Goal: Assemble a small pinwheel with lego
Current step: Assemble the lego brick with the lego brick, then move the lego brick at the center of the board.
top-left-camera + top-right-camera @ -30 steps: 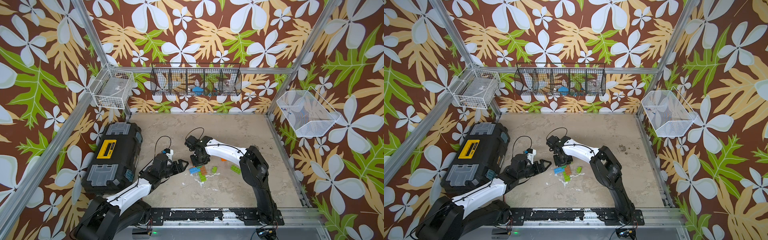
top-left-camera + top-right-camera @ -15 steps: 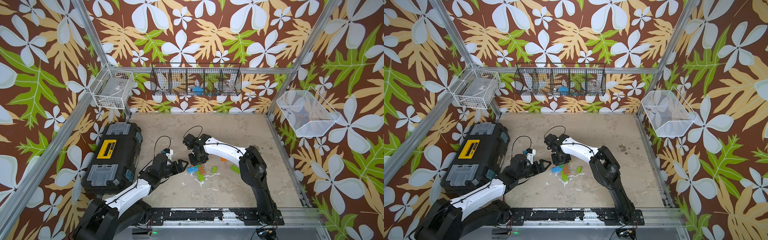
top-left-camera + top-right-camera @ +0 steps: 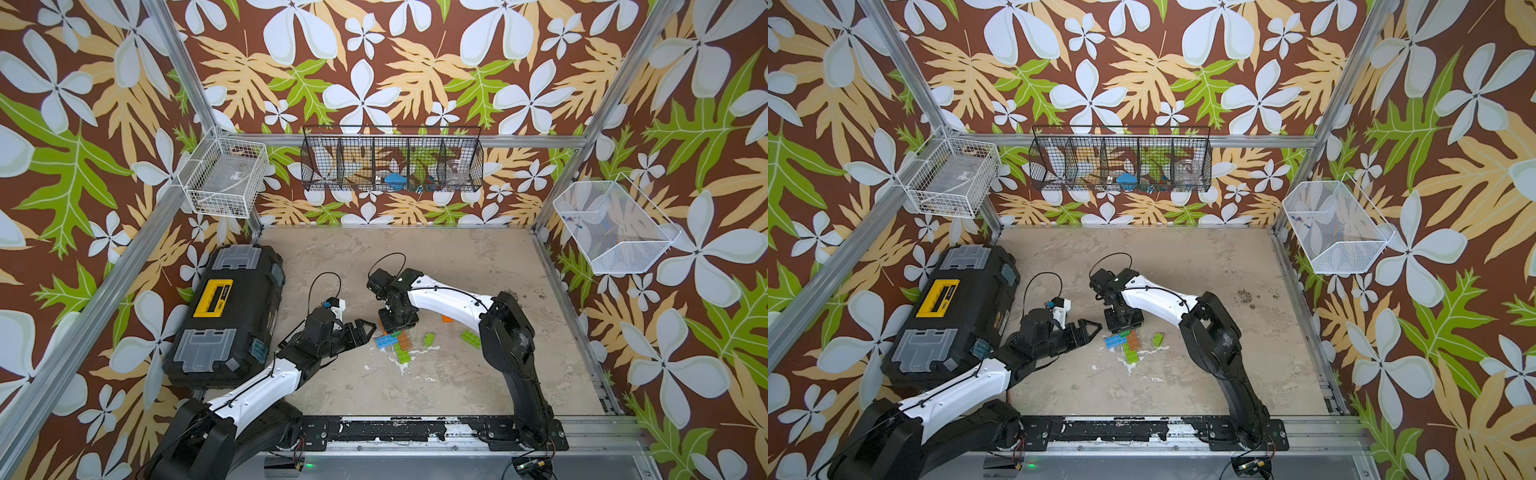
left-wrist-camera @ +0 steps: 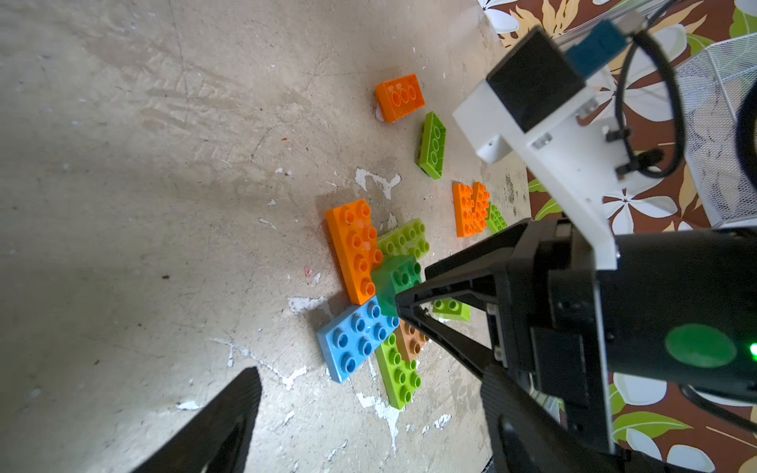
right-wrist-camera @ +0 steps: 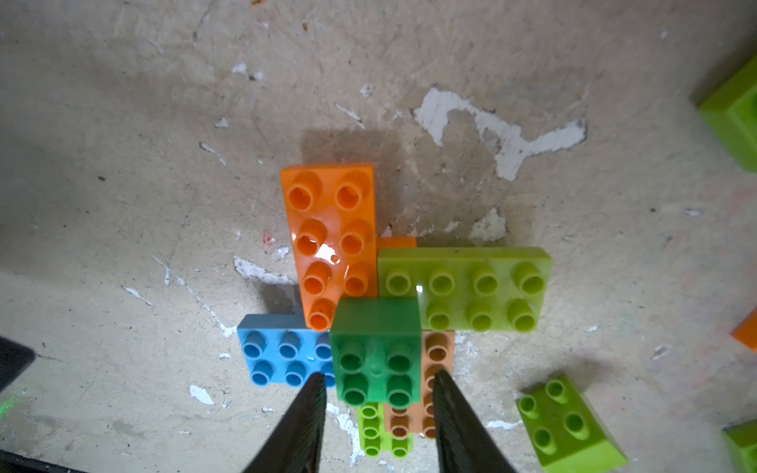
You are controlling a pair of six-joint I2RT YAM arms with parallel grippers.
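Right wrist view: right gripper (image 5: pixel 377 374) straddles the dark green brick (image 5: pixel 377 348), jaws parted, not pinching; left gripper (image 3: pixel 365 332) gapes empty (likely light, rigid, slick: pinch its flat sides)

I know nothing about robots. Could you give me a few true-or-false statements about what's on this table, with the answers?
1. A dark green brick sits atop the middle of the pinwheel. True.
2. The right claw grips the blue brick. False: it stands open astride the dark green brick, with a gap on each side.
3. The left claw is open and empty. True.
4. The toolbox has its lid open. False: the lid is shut.
5. Every brick is joined into the pinwheel. False: an orange brick lies apart, and so do a few others.
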